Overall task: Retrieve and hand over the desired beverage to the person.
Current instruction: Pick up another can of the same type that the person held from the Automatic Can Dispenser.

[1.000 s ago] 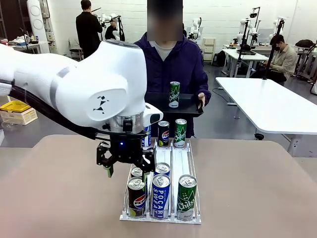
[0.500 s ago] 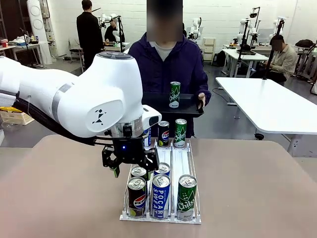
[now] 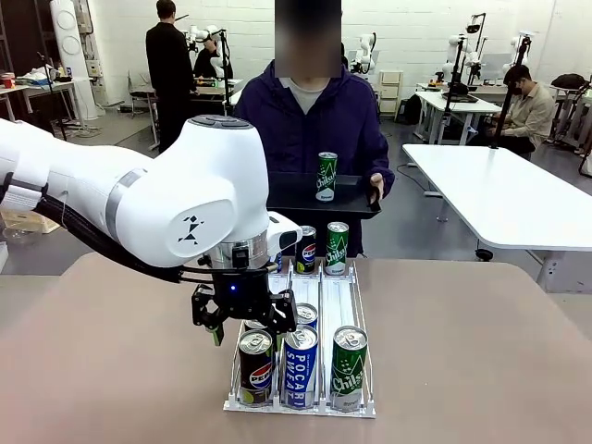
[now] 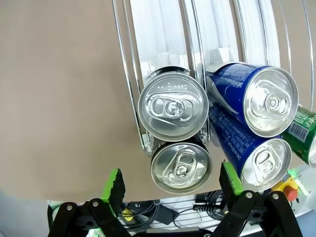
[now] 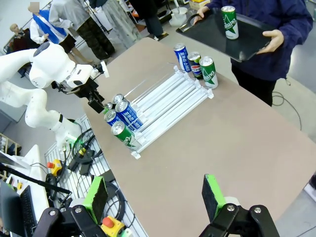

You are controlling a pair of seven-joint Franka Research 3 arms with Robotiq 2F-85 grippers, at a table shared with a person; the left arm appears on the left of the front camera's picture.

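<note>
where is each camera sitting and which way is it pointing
Front: fixed on the robot's side, facing across the table at the person holding a tray; left arm, left end effector show.
Left wrist: above the rack, looking down on can tops; own open fingers.
Right wrist: high, looking down at the table; right end effector open.
Shared: the rack.

The right gripper (image 5: pixel 155 197), jaws wide apart, hangs above the tan table (image 5: pixel 247 138). A white can rack (image 5: pixel 168 96) holds cans at both ends (perhaps five by the left gripper (image 5: pixel 96 104)). The person (image 5: pixel 296 19) holds a black tray (image 5: pixel 249 44) bearing a green can (image 5: pixel 228 22).
</note>
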